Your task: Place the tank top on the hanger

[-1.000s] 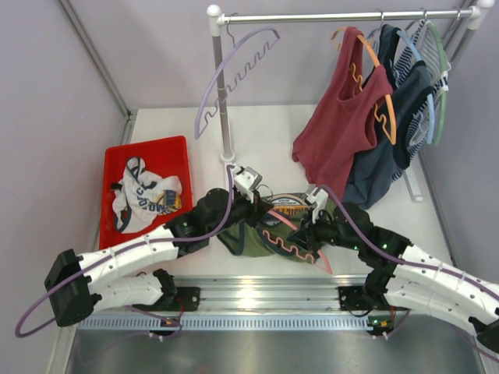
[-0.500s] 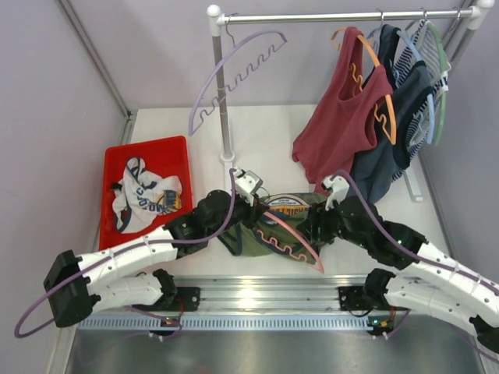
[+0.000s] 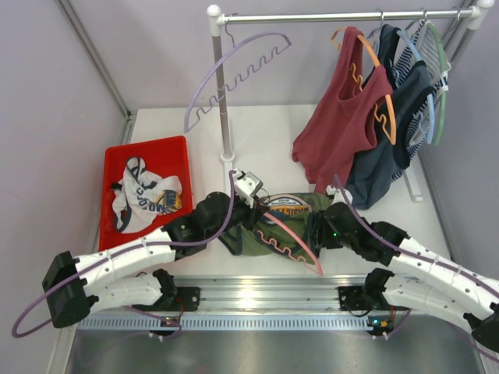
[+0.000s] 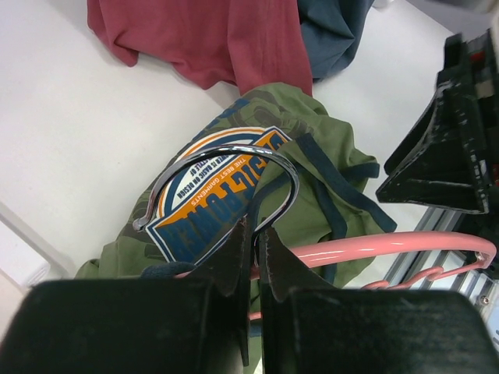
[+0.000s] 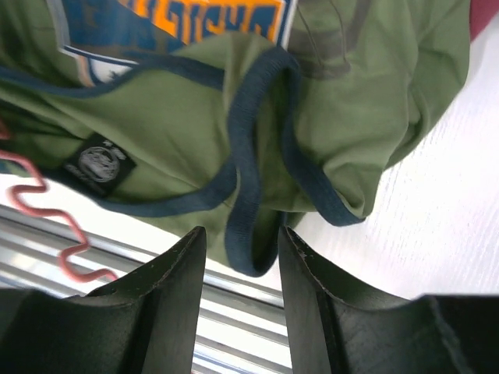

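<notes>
While I watch from above, the white table [image 3: 265,132] sits inside plain grey-lilac walls, with an aluminium rail [image 3: 257,300] along its near edge. At the back stands a clothes rack [image 3: 222,93]. A lilac hanger [image 3: 234,70] swings bare on its left, and a dark red tank top [image 3: 343,117] hangs with other garments on its right. A red tray [image 3: 148,152] at the left holds a white printed garment [image 3: 144,195].

The tank top [image 3: 249,241] lies crumpled on the table between my two arms, close to the near edge. The heap runs roughly left to right, with the printed graphic [image 4: 218,191] face up on the far side. The red top's hem hangs just behind it.

The hanger [image 3: 296,243] lies across the green cloth, its long axis slanting from my left arm down toward the rail on the right. Its metal hook [image 4: 226,167] arcs out over the graphic.

The left gripper [image 4: 255,238] is pinched tight on the hanger's neck, right below the hook, with no gap showing.

The right gripper [image 5: 239,234] has its fingers parted fairly wide. It hovers low over a loop of navy trim [image 5: 249,195] at the heap's near right corner. That loop lies between the fingers, and they aren't clamping it.
</notes>
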Action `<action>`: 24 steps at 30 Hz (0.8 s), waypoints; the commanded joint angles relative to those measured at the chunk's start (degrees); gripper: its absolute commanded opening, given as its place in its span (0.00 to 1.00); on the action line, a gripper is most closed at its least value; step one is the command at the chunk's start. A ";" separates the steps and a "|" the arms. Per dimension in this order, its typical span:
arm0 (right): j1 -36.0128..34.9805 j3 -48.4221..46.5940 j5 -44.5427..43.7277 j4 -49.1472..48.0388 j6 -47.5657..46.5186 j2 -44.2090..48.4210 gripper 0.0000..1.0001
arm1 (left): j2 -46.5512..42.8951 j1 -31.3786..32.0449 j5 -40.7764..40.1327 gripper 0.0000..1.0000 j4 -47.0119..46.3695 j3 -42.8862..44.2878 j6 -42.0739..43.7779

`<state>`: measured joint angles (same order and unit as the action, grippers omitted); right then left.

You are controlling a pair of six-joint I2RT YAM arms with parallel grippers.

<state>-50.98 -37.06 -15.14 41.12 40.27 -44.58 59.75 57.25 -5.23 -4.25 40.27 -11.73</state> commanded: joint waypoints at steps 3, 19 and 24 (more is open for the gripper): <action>2.55 3.57 4.06 -6.40 1.65 -2.70 0.42 | -1.65 0.58 -1.18 0.00 -2.34 0.51 1.36; 10.64 12.35 14.52 -21.26 0.60 -3.60 0.00 | -2.70 0.93 -7.75 0.00 -2.95 0.42 0.83; 13.71 14.03 14.08 -16.96 1.12 3.08 0.00 | -2.88 0.93 -13.12 0.00 -4.62 0.42 0.48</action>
<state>-38.94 -22.92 -1.96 24.32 41.04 -45.58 58.59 57.91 -13.26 -4.29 40.27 -11.68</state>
